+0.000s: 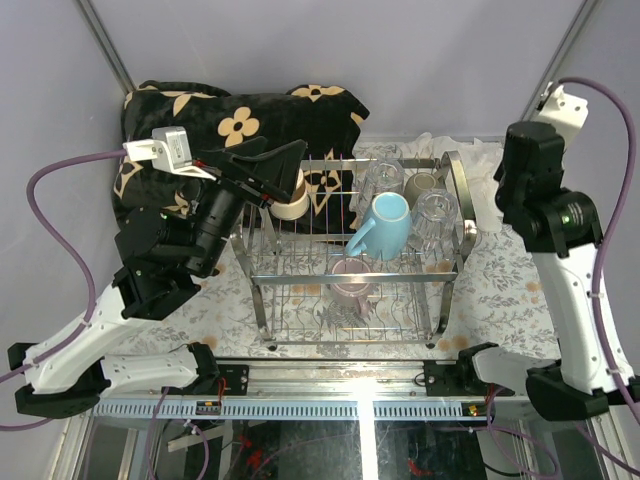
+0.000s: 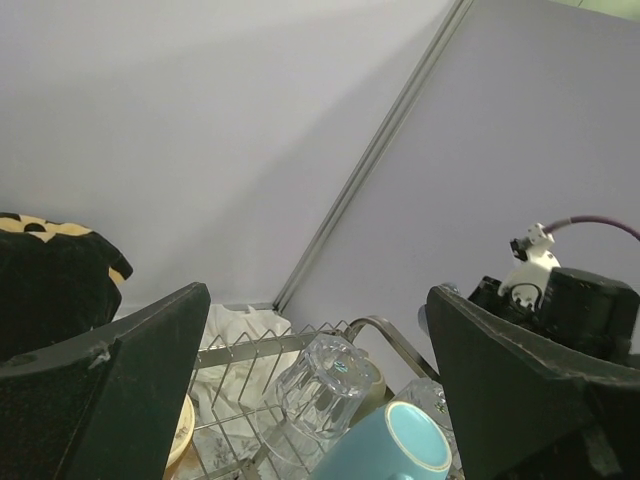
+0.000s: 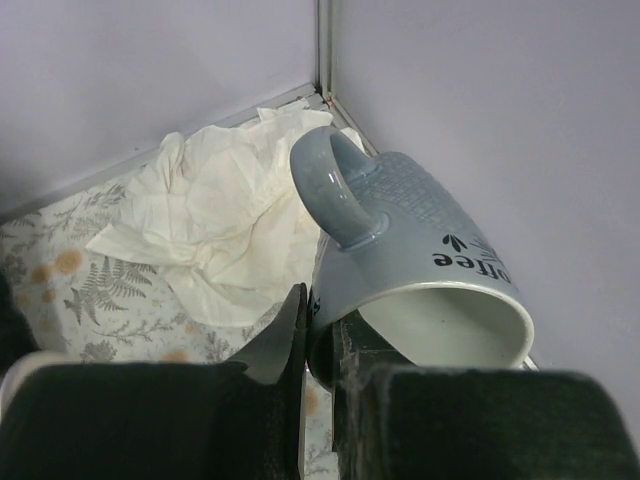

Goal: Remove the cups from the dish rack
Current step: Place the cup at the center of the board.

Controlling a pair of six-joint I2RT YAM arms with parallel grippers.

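Your right claw [image 3: 320, 320] is pinched almost closed on the rim of the grey-blue mug [image 3: 400, 230]. The mug hangs tilted, handle up and mouth toward the wrist camera, close to the wall. It is by the crumpled cream cloth [image 3: 215, 225] in the worktop's [image 3: 70, 290] far right corner, outside the dish rack [image 1: 350, 338]. Your left claw [image 2: 318, 330] gapes wide with nothing in it, above the rack's left end near the cream cup [image 1: 291, 200]. The rack holds the light blue mug [image 1: 385, 222], a clear glass [image 1: 383, 178], a second glass [image 1: 435, 215], a beige cup [image 1: 425, 185] and a pink mug [image 1: 352, 280].
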